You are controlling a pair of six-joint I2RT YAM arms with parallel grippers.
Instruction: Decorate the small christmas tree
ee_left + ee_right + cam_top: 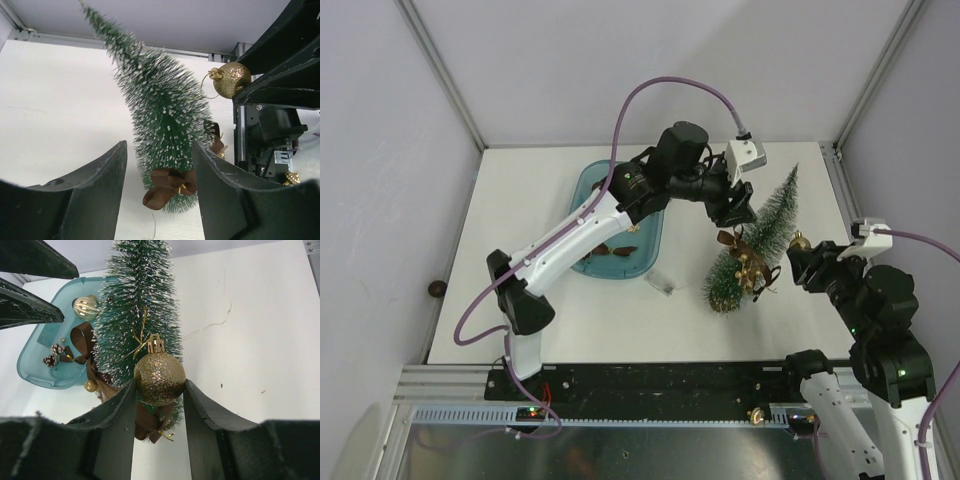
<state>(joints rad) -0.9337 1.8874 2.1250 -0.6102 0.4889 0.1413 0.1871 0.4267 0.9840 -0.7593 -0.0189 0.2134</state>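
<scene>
The small christmas tree (762,235) (160,100) (140,295), dark green with frosty tips, stretches aslant on the white table with its tip toward the far right corner. Brown bows (170,187) and gold bits hang on its lower part. My left gripper (735,208) (160,150) hovers at the left side of the tree's middle, open, its fingers on either side of a brown bow. At the tree's right side, my right gripper (802,250) (159,385) is shut on a gold glitter ball (160,378) (231,79) with a gold cap and loop.
A teal tray (650,250) (35,370) stands left of the tree, holding a gold-striped ball (86,307), pinecones (54,355) and brown bows. A small pale object (662,283) lies by the tray's near corner. The metal frame posts edge the table on the right.
</scene>
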